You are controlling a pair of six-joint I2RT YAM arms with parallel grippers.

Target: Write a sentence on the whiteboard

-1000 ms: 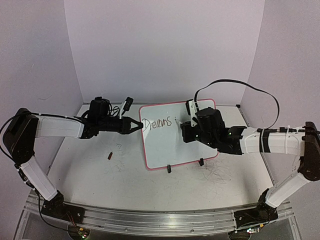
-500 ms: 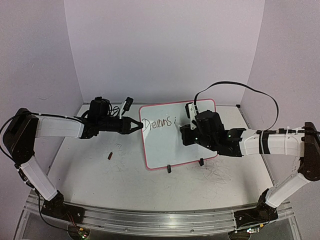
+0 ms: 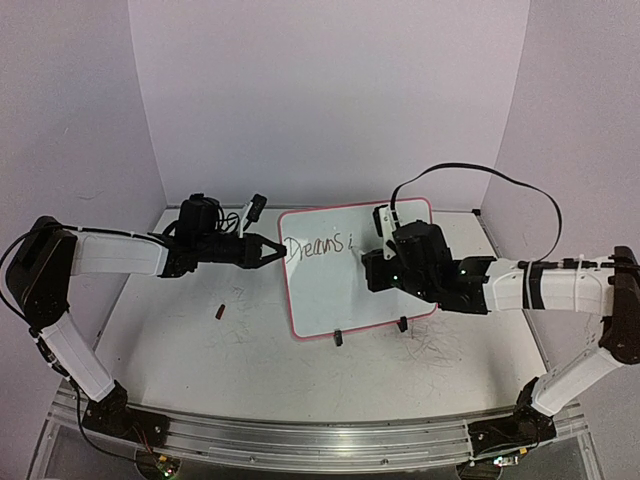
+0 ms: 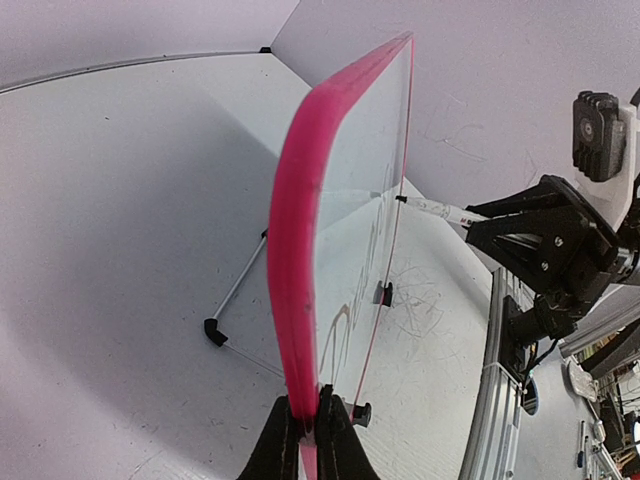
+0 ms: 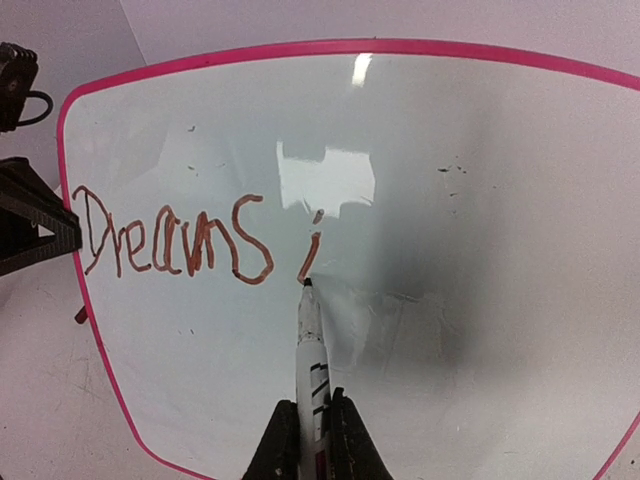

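Pink-framed and glossy, the whiteboard (image 3: 335,295) stands tilted on its feet near the far edge of the worktop (image 3: 190,360), about midway along it. The left gripper (image 4: 308,428) is pinched tight on the board's left rim. The right gripper (image 5: 306,440) is clamped on a marker (image 5: 309,345) whose tip touches the board just under a fresh "i". The sentence (image 5: 178,240) so far reads "Dreams i", in dark ink across the upper left.

Most of the line is not yet written, and I judge the risks to be these. Too hard a push with the tip could rock the board back on its thin stand or twist it out of the narrow pinch on the rim. The large letters may run out of room before the right frame. The wrist could smear wet ink as it travels.

Scuffs and grey scribbles mark the white worktop, thickest by the board's near right foot. A small dark-red piece (image 3: 220,311), perhaps a cap, lies towards the left edge. Plain pale walls (image 3: 320,100) close in three sides.
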